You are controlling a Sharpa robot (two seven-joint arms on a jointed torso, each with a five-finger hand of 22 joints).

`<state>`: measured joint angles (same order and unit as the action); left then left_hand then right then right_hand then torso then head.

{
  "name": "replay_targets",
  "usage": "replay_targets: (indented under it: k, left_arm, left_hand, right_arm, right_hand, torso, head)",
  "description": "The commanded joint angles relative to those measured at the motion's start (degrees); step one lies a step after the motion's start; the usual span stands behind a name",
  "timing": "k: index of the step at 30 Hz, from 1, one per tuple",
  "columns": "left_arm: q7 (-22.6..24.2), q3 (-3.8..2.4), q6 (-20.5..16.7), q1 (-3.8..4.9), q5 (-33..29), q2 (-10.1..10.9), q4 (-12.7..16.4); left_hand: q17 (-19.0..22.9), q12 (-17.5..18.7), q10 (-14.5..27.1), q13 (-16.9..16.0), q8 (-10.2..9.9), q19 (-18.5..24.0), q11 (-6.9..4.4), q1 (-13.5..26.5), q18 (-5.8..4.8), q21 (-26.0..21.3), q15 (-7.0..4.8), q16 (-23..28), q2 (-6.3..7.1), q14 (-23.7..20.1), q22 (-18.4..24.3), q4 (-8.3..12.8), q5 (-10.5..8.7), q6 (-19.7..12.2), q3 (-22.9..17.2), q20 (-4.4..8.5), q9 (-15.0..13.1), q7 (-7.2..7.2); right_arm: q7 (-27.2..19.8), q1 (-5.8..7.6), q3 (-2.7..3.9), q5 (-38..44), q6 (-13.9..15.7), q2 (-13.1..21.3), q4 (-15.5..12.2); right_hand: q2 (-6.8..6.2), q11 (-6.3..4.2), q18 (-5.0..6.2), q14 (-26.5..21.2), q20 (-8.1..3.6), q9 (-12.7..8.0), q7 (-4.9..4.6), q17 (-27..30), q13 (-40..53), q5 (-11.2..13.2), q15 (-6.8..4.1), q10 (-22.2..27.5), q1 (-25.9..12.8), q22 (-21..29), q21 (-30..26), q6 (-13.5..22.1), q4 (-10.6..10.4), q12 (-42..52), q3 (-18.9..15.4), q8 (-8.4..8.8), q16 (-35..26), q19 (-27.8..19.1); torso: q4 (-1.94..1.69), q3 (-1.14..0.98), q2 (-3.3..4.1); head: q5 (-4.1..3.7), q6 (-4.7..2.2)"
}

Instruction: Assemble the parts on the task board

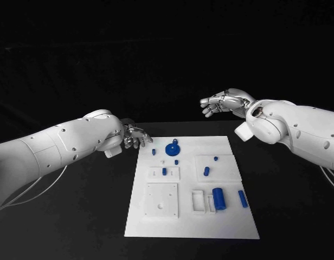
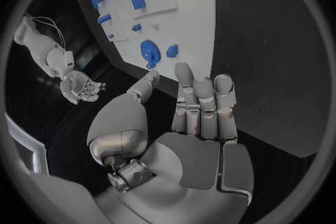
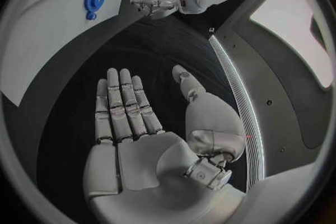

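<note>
Both silver many-fingered hands empty, fingers apart, nothing gripped. Left hand (image 1: 133, 136) poised just off the far left corner of the flat white rectangular task board (image 1: 230, 216), fingers pointing down and to the right, likely staged there for a first reach at the nearest pieces. In the left wrist view, same left hand (image 2: 199, 123) with fingers curled and loosely together, thumb out to the side, palm facing the board. Right hand (image 1: 223, 103) raised well beyond the board's far right corner, above the black worktop (image 1: 65, 216), fingers slightly curled and free of everything; in the right wrist view, right hand (image 3: 133, 123) flat and spread over bare worktop, apparently parked clear so as not to block the board. Board lying lengthwise in the middle of the worktop, carrying raised white blocks and sockets. Small blue plastic parts scattered across it: round blue gear-like disc (image 1: 173, 149) at the far end, close to the left hand; small blue pegs (image 1: 164, 171) standing in or near a white block at mid-board; short blue peg (image 1: 206, 171) to its right; stout blue cylinder (image 1: 218, 197) and slimmer blue bar (image 1: 243, 199) lying side by side toward the near right. Assembly judged not yet begun, most parts loose rather than seated.
</note>
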<state>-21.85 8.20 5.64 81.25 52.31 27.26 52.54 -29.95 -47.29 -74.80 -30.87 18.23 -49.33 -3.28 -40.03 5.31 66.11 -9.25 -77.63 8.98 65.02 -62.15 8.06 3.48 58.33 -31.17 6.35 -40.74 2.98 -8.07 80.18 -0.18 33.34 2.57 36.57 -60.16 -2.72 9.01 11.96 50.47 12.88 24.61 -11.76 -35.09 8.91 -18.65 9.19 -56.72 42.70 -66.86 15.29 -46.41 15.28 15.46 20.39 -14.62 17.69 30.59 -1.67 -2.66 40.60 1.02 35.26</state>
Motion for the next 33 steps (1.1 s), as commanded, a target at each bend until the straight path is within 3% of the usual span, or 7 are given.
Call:
replay_targets:
  k: [1, 9, 15, 33]
  left_arm:
    - [2.1, -0.04, 3.2, 0.06, 0.8, -0.7, -1.1]
    - [3.0, -0.03, 4.1, -0.14, -0.2, -1.9, -2.3]
    - [3.0, -0.02, 4.4, -0.33, -0.1, -2.4, -2.9]
    - [3.4, 0.0, 5.1, -1.19, 0.3, -3.6, -4.6]
  left_hand:
    - [0.2, 0.7, 0.5, 0.3, -0.9, 0.8, 0.42, -0.1, -0.97, -0.4, 0.39, 0.6, 0.43, -0.7, -0.1, -0.5, -0.46, -1.1, 0.1, 7.08, 0.5, 0.62]
    - [0.3, 1.3, 0.7, 0.6, -1.6, 1.2, 0.72, -0.9, -1.12, -0.5, 0.69, 0.6, -0.27, -1.0, -0.3, -0.3, -0.24, -1.4, 0.1, 7.03, 1.0, 0.91]
    - [0.4, 1.6, 0.8, 0.8, -2.4, 1.4, 0.95, -1.4, -1.25, -0.5, 0.9, 0.5, -0.71, -1.2, -0.5, 0.1, -0.14, -2.0, 0.4, 6.98, 1.4, 1.16]
    - [0.4, 1.7, 0.7, 0.8, -2.9, 1.4, 1.05, -1.6, -1.3, -0.5, 0.99, 0.3, -1.15, -1.2, -0.6, 0.2, -0.14, -2.3, 0.7, 6.97, 1.6, 1.28]
  right_arm:
    - [-0.4, 0.0, 0.02, -0.2, 0.0, 0.0, -0.2]
    - [-0.5, 0.0, 0.02, -0.2, 0.0, -0.2, -0.1]
    - [-0.5, 0.0, 0.02, -0.2, 0.0, -0.4, -0.1]
    - [-0.5, 0.0, 0.02, -0.3, -0.2, -0.7, -0.1]
  right_hand:
    - [0.01, -0.01, -0.33, -0.3, 0.12, -0.1, -0.06, -0.1, -0.1, -0.3, 0.04, -0.4, -0.3, -0.1, -0.3, 0.3, -0.3, -0.3, 0.0, -0.16, -0.2, -0.5]
    - [0.03, -0.01, -0.31, -0.3, 0.13, -0.1, -0.06, -0.1, -0.1, -0.3, 0.03, -0.5, -0.3, -0.1, -0.3, 0.3, -0.3, -0.3, 0.0, -0.17, -0.2, -0.5]
    - [0.02, -0.01, -0.3, -0.3, 0.14, -0.1, -0.06, -0.1, -0.1, -0.3, 0.03, -0.5, -0.3, -0.1, -0.3, 0.3, -0.4, -0.3, -0.1, -0.18, -0.2, -0.5]
    - [0.05, -0.01, -0.27, -0.3, 0.16, -0.1, -0.07, -0.1, -0.2, -0.3, 0.03, -0.5, -0.4, -0.1, -0.3, 0.4, -0.4, -0.3, -0.1, -0.19, -0.2, -0.5]
  torso:
    - [0.13, 0.13, 0.34]
    - [0.26, 0.18, 0.75]
    - [0.2, 0.09, 1.04]
    - [0.28, 0.11, 1.0]
  head:
    - [0.25, 0.03]
    - [0.27, -0.15]
    - [0.2, -0.36]
    - [0.27, -0.19]
